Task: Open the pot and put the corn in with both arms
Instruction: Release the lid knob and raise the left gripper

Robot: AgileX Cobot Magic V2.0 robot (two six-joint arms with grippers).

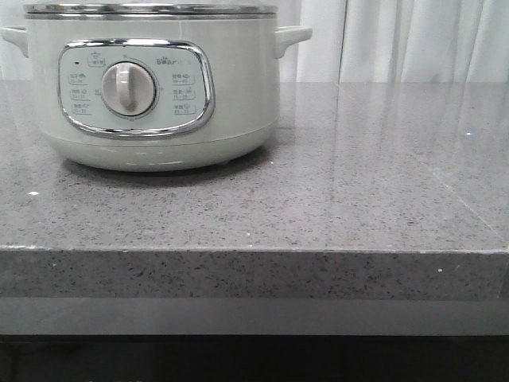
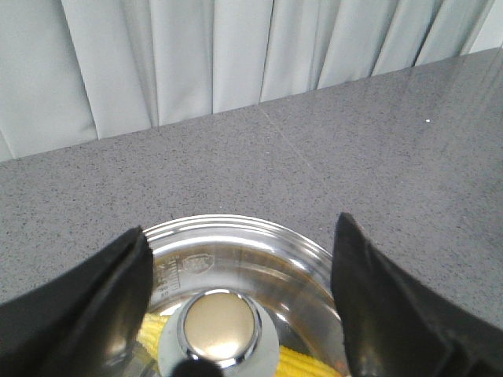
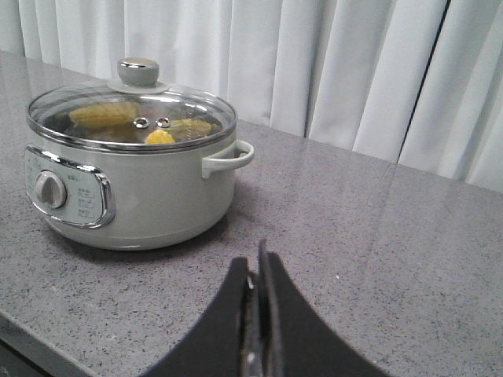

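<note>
The pale grey-green pot (image 1: 159, 95) stands at the back left of the counter, with its glass lid (image 3: 130, 118) on. Yellow corn (image 3: 102, 114) lies inside under the glass and also shows in the left wrist view (image 2: 306, 365). My left gripper (image 2: 241, 228) is open and empty above the lid. Its fingers (image 2: 377, 298) stand wide to either side of the lid knob (image 2: 220, 326) without touching it. My right gripper (image 3: 255, 253) is shut and empty, well above the counter to the right of the pot. Neither gripper shows in the front view.
The grey speckled counter (image 1: 358, 183) stretches right of the pot to its front edge (image 1: 254, 253). White curtains (image 3: 354, 71) hang behind. The pot's side handle (image 3: 232, 157) sticks out toward my right gripper.
</note>
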